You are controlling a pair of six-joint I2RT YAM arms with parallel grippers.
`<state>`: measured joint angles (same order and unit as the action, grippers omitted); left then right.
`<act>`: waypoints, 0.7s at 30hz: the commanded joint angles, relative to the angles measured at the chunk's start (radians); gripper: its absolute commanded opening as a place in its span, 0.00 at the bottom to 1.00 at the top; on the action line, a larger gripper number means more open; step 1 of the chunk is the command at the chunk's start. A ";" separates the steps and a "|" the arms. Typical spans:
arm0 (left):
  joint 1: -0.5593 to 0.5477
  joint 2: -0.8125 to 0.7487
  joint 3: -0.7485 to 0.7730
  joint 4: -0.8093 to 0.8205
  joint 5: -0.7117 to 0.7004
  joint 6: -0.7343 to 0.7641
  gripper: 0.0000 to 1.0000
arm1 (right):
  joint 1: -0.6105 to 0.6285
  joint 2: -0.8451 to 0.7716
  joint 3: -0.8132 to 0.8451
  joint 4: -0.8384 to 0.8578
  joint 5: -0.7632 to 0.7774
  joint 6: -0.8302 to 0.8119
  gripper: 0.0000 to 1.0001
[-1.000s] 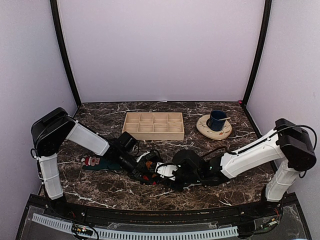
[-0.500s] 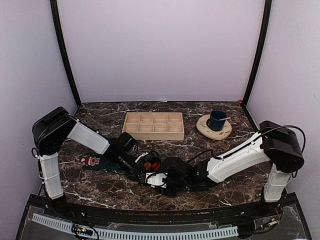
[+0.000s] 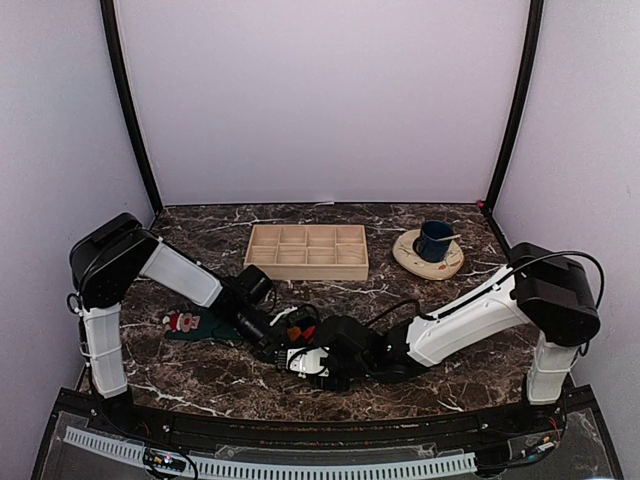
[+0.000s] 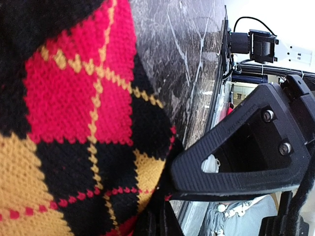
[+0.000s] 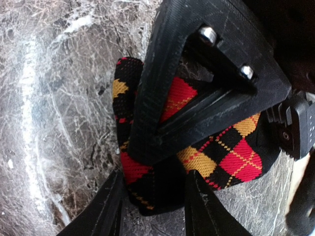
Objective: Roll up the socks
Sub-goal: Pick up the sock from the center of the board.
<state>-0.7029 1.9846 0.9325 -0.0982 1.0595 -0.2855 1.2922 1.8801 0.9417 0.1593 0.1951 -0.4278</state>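
Near the front middle of the marble table [image 3: 200, 375], at 6 o'clock from the wooden compartment tray [image 3: 307, 272], the left gripper [image 3: 278, 338] and right gripper [image 3: 303, 358] are seen meeting over the argyle sock [image 3: 306, 329]. From above, only a red fleck of that sock is shown. In the right wrist view it is revealed as a bunched bundle lying on the marble, with a black finger of the left gripper laid across it. The right gripper's fingers [image 5: 106, 206] are set apart at either side of the bundle's end; whether they press it cannot be told. In the left wrist view the knit fills the left half of the frame and is pinched in closed jaws. The teal Santa sock [image 3: 192, 325] is laid flat at 9 o'clock, under the left arm. The near table edge lies close at 6 o'clock. Bare marble is left at 4 and 8 o'clock. The blue cup [image 3: 434, 240] on its round wooden plate [image 3: 410, 258] is kept well apart at 2 o'clock.
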 commanded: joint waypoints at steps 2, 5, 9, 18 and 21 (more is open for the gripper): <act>0.003 0.024 0.024 -0.085 0.018 0.049 0.00 | 0.008 0.047 0.025 -0.045 -0.002 -0.037 0.35; 0.005 0.028 0.033 -0.106 0.020 0.063 0.00 | 0.003 0.058 0.041 -0.077 -0.015 -0.032 0.31; 0.011 0.028 0.033 -0.111 0.026 0.070 0.00 | -0.004 0.057 0.045 -0.125 -0.029 -0.014 0.26; 0.016 0.028 0.033 -0.123 0.039 0.086 0.00 | -0.018 0.035 0.029 -0.188 -0.045 -0.002 0.27; 0.017 0.028 0.025 -0.119 0.045 0.088 0.00 | -0.020 0.034 0.028 -0.195 -0.054 -0.006 0.27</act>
<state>-0.6918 2.0029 0.9607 -0.1734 1.0870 -0.2199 1.2804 1.9034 0.9878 0.1032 0.1616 -0.4343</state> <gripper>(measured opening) 0.041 0.271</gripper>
